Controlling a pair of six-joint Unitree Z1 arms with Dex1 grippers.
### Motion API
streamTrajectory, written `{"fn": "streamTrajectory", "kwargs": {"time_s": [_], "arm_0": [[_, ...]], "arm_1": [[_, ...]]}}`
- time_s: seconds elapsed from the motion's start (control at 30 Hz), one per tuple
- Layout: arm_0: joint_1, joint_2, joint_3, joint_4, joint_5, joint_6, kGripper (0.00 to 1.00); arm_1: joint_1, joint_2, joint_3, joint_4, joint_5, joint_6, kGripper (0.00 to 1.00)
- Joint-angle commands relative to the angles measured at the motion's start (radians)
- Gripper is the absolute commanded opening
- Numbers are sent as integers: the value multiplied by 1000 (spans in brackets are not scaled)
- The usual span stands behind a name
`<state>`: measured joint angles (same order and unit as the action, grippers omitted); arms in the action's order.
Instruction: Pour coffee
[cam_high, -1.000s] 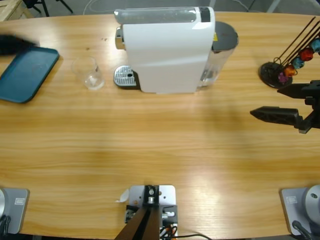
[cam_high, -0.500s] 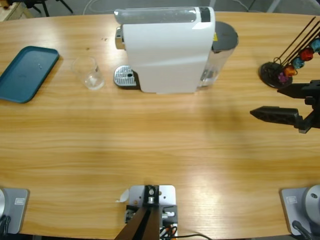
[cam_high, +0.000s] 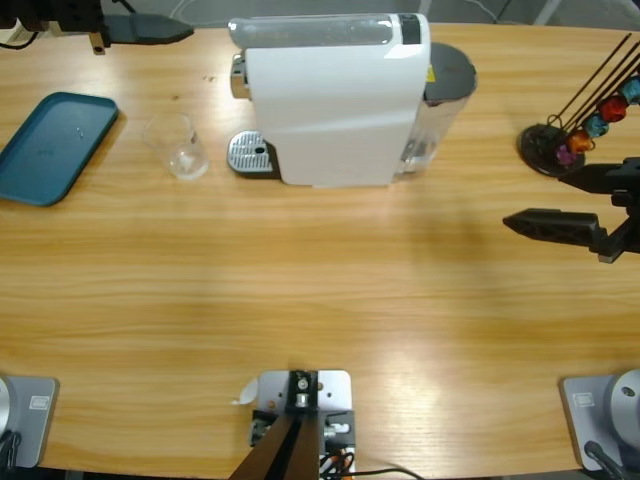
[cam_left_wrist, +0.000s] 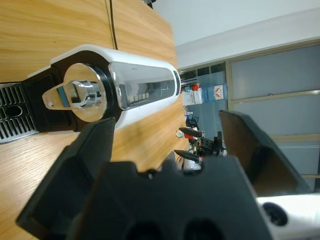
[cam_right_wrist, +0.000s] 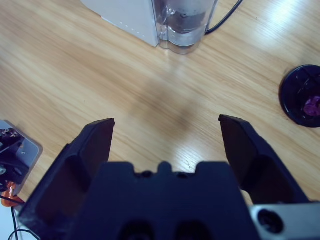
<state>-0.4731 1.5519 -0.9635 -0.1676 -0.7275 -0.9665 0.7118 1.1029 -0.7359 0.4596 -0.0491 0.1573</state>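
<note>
The wooden table (cam_high: 320, 300) carries everything, and the white coffee machine (cam_high: 335, 100) stands on it as the landmark, near the far edge around the middle. Its silver spout head (cam_left_wrist: 82, 95) faces the left wrist camera, with the perforated drip tray (cam_high: 250, 155) below it at the machine's left foot. A clear water tank (cam_right_wrist: 185, 22) sits at the machine's opposite end, with a black cable running away from it.

Well left of the machine lies a blue tray (cam_high: 55, 145). Between that tray and the drip tray stands an empty clear glass (cam_high: 177, 146), just beside the drip tray and not under the spout.

The left gripper (cam_high: 150, 28) hangs at the far left corner, above and left of the machine, pointing toward it; its jaws stand wide apart with nothing between them. The right gripper (cam_high: 560, 205) hovers well to the machine's right, jaws likewise spread and empty.

Just beyond the right gripper, a black capsule stand (cam_high: 555, 148) holds coloured capsules (cam_high: 595, 125) on thin rods.
</note>
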Motion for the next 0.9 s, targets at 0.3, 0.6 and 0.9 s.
{"fn": "streamTrajectory", "kwargs": {"time_s": [0.3,0.6,0.9], "arm_0": [[-27,112,-8,-57,3,-9,970],[-33,158,-45,-92,3,-20,954],[-33,177,-42,-93,0,-18,954]], "arm_1": [[-8,17,35,-7,-9,1,890],[-8,14,35,-7,-9,1,890],[-8,14,35,-7,-9,1,885]]}}
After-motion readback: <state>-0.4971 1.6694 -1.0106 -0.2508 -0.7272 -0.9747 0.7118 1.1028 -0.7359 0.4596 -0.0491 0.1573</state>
